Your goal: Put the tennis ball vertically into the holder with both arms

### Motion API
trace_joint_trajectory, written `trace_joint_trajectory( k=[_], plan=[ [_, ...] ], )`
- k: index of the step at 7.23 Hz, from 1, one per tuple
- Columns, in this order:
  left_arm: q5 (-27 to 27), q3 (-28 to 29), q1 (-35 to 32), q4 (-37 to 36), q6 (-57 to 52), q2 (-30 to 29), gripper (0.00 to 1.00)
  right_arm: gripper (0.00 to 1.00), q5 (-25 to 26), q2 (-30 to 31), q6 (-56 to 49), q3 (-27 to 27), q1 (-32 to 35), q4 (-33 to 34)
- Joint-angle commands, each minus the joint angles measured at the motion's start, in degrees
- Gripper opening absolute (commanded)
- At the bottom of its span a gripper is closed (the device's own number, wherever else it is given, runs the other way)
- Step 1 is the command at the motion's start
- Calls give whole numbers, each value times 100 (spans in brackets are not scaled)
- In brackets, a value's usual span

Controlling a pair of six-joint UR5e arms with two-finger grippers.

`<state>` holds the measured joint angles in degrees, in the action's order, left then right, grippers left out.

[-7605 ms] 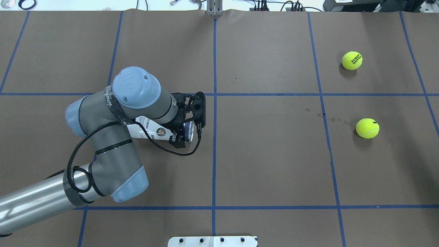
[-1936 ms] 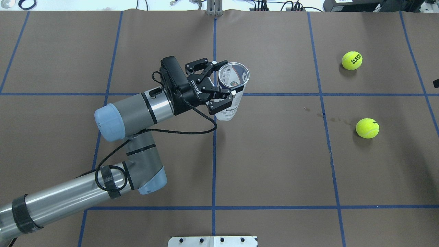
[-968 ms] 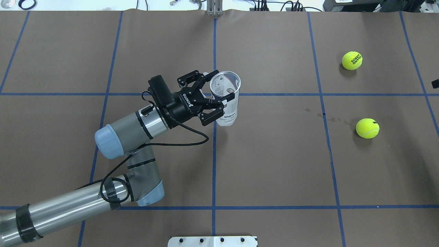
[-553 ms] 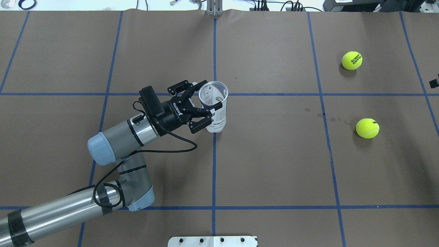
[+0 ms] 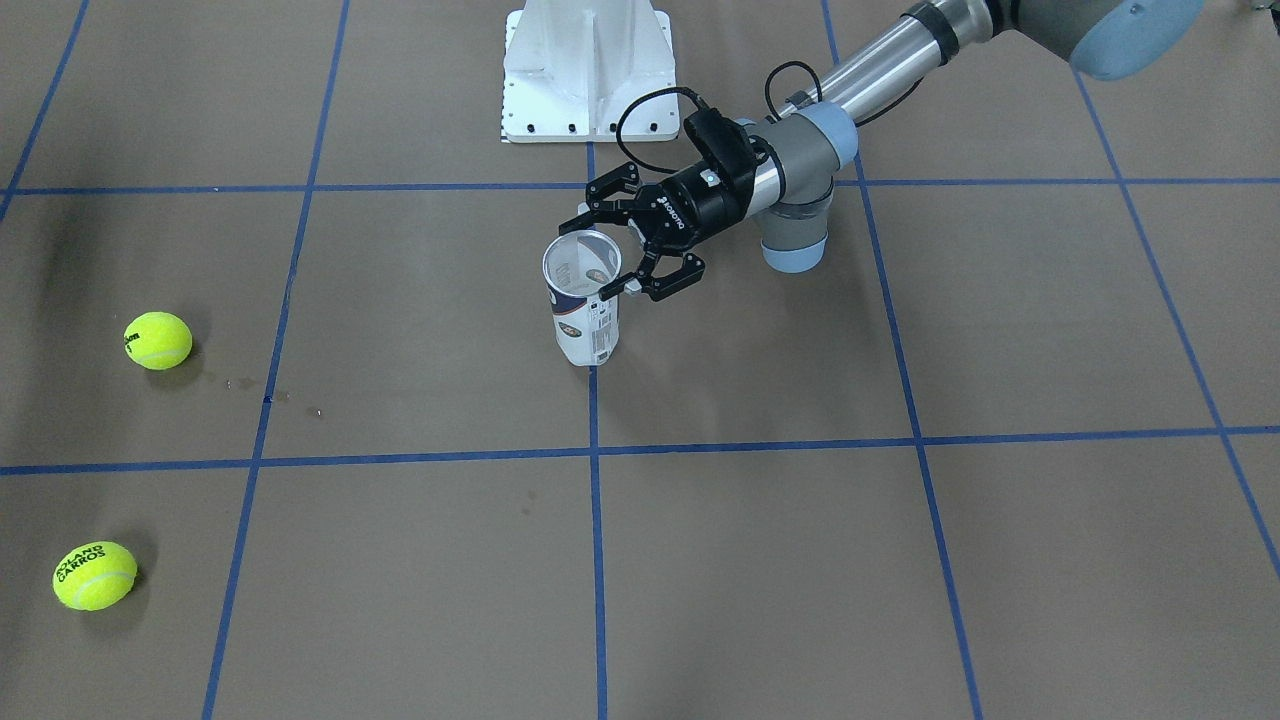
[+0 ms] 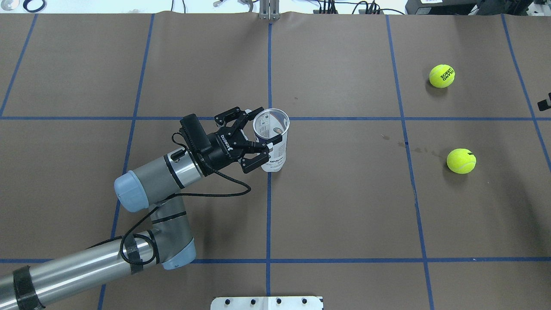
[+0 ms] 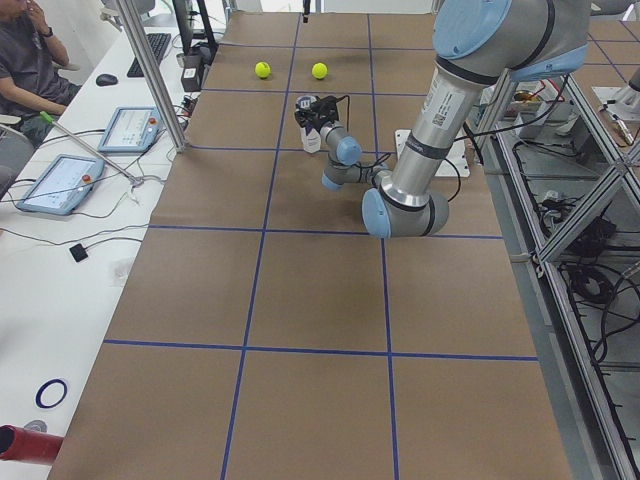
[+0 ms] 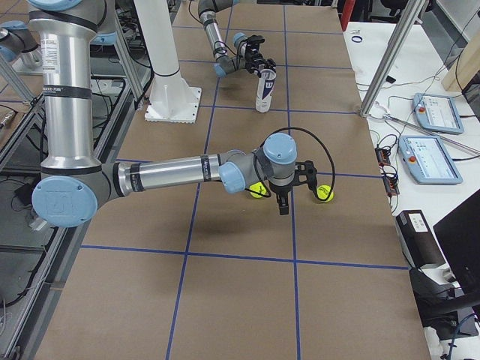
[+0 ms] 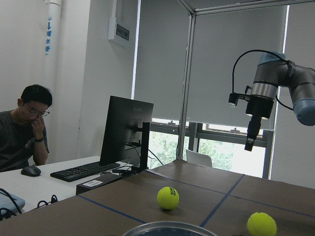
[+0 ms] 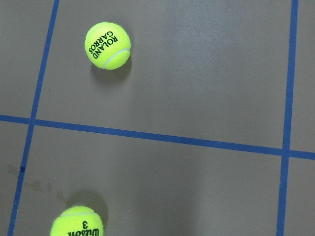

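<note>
The holder (image 6: 273, 144) is a clear tube with a white and navy label. It stands upright near the table's centre line with its open mouth up, also visible as the holder (image 5: 583, 315). My left gripper (image 6: 267, 129) comes in from the side and is shut on its upper part. Two yellow tennis balls lie far to the right: one tennis ball (image 6: 441, 76) and a nearer tennis ball (image 6: 461, 161). My right gripper (image 8: 283, 204) hangs pointing down above the table beside these balls, touching neither. Whether it is open or shut I cannot tell. The right wrist view shows both balls (image 10: 107, 44) below.
The white pedestal (image 5: 585, 70) is bolted at the robot's edge of the table. Blue tape lines cross the brown paper (image 6: 344, 193). A person (image 7: 30, 60) sits at a desk with a monitor beyond the table's far side. Tablets (image 8: 431, 112) lie there too.
The holder lay on its side under the left arm before; now it is upright in the left gripper. It came toward the robot and leftward, then shifted slightly right in the last half second.
</note>
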<state>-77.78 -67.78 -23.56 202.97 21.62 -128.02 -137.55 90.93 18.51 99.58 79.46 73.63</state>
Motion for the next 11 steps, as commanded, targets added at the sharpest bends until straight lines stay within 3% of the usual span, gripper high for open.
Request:
trace_joint_trajectory(
  k=[1, 2, 11],
  plan=[
    [9, 2, 18, -3, 0, -3, 93, 99, 0, 4, 3, -8, -1, -51],
    [9, 2, 18, -3, 0, -12, 99, 99, 0, 4, 3, 9, -1, -60],
    [0, -7, 132, 15, 0, 58, 99, 99, -79, -14, 334, 290, -562, -68]
  ],
)
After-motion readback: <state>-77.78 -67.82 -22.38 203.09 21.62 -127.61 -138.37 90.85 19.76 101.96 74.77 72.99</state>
